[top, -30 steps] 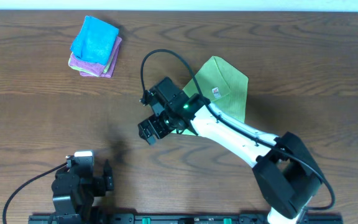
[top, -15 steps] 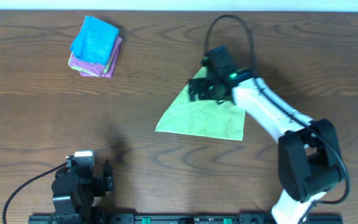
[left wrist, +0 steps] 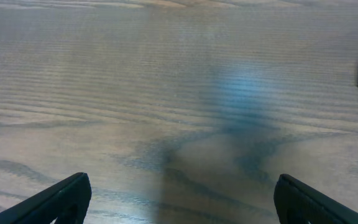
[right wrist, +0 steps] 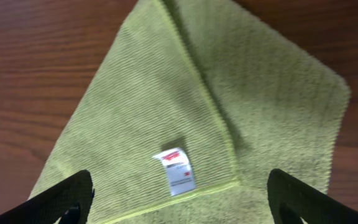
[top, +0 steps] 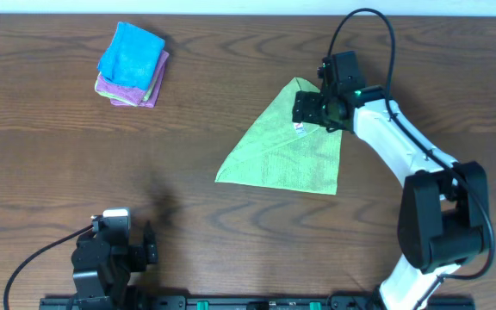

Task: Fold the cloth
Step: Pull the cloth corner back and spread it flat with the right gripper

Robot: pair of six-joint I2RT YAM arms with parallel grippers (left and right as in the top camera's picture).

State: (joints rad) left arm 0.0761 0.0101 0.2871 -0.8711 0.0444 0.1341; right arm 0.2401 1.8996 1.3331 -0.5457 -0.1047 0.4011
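1. table (top: 50, 155): bare wood grain. Probably enough friction that a dragged layer won't skate.
2. cloth (top: 282, 146): right of centre, lying flat as a rough triangle, apex on the far side and long edge on the near side. Hem lines in the right wrist view suggest one layer doubled over another. My read is light, limp terry with no stiffness, and not fragile. The pile should grip, so it's unlikely to slip from the pads. Pinch a corner or the hemmed edge and catch only the layers meant to move. A mid-panel pinch would just bunch it.
3. stack (top: 132, 65): blue and purple cloths, far left, well apart from the cloth, not involved.
4. right gripper (top: 306, 110): over the apex, jaws spread wide with nothing between them. Can't tell if it touches the cloth.
5. left gripper (left wrist: 180, 199): near left over bare table, well away from the cloth, jaws released and empty.
6. tag (right wrist: 178, 169): white, on the hem under the right gripper. Don't lift by it alone.
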